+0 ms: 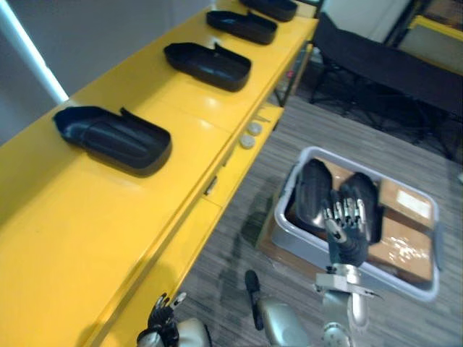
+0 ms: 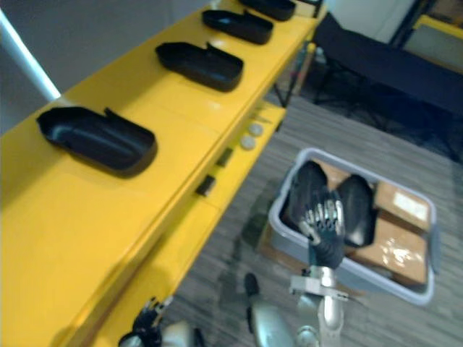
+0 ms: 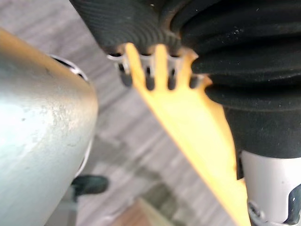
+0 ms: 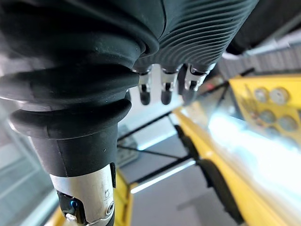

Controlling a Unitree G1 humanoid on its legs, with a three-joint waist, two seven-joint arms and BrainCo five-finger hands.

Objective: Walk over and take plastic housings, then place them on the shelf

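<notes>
Several black plastic housings lie in a row on the yellow shelf [image 1: 87, 217]; the nearest housing [image 1: 112, 137] is at the left, another housing [image 1: 208, 65] farther along. On the floor to the right stands a grey bin [image 1: 428, 289] with two more black housings [image 1: 312, 194] [image 1: 365, 196] leaning side by side in it. My right hand [image 1: 349, 244] is raised in front of the bin, fingers straight and pointing up, holding nothing. My left hand [image 1: 163, 316] hangs low by the shelf's front edge, its fingers [image 3: 149, 79] relaxed and empty.
Brown cardboard boxes [image 1: 406, 240] lie in the bin under the housings. Small round parts [image 1: 249, 135] sit on a lower ledge of the shelf. A black folding cot [image 1: 391, 65] stands at the back right. Grey wood-pattern floor lies between shelf and bin.
</notes>
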